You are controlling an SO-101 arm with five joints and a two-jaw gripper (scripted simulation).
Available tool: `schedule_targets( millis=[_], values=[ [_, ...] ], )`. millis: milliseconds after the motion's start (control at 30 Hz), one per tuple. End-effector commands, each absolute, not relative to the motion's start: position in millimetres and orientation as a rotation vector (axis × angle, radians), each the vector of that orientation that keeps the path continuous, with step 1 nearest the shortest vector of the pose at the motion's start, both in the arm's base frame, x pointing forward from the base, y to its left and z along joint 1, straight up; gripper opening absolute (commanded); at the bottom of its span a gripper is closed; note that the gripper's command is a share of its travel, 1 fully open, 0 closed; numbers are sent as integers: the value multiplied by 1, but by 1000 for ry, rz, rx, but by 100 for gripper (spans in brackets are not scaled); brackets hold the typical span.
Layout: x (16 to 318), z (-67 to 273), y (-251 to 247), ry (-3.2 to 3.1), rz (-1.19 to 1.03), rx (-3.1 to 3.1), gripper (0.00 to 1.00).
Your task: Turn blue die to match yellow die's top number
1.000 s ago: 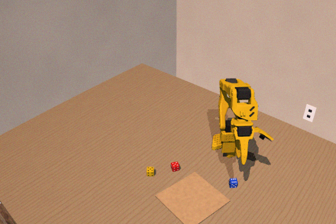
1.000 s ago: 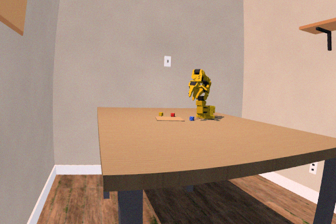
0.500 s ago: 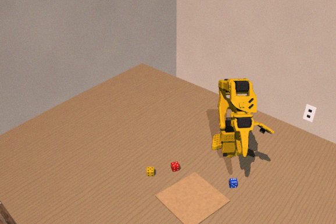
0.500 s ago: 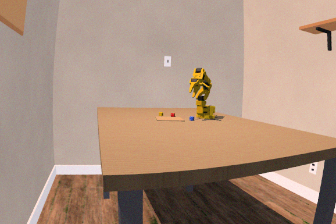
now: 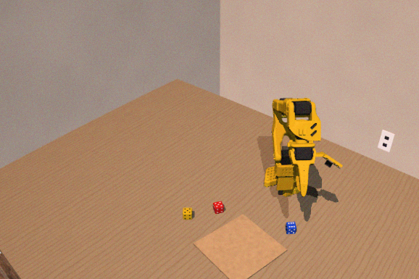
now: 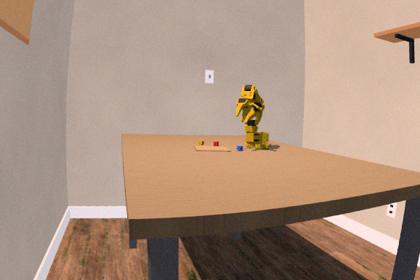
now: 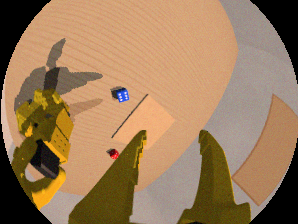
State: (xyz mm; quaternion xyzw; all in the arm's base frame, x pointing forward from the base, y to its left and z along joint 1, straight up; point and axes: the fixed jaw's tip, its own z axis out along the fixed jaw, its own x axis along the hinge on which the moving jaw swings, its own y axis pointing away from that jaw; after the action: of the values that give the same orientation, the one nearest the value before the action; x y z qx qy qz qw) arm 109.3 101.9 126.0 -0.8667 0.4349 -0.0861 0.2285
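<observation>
1. Claw [image 5: 304,190] is hanging w/ tips pointing down, well above the counter [image 5: 127,153], right by the arm's base. It's standing partly open w/ a gap between the jaws, gripping nothing; the wrist view is showing both fingers w/ bare counter and wall between them.
2. Arm [image 5: 297,124] is folding up tight over its base, upper links rising above the claw; its shadow is falling on the counter beside the base.
3. Blue die [image 5: 291,227] is sitting on the counter, near the claw but apart from it, toward the camera in the top view. It's lying just beside the mat's right corner, off the mat. Top number: can't tell, pips too small.
4. Mat [image 5: 239,245] is lying flat on the counter, tan square, nothing on it.
5. Red die [image 5: 218,207] is sitting on the counter beyond the mat's far corner, off the mat.
6. Yellow die [image 5: 187,213] is sitting near the red one, to its left in the top view, apart from it and off the mat. Top number: can't tell.
7. No die is touching another.
</observation>
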Motion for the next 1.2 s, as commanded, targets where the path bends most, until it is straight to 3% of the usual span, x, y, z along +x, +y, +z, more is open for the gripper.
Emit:
schedule_targets(
  millis=[0,1167],
  values=[
    [112,137,107,1248,-227,-2305,28],
    [114,125,131,2456,113,-1465,28]
  ],
)
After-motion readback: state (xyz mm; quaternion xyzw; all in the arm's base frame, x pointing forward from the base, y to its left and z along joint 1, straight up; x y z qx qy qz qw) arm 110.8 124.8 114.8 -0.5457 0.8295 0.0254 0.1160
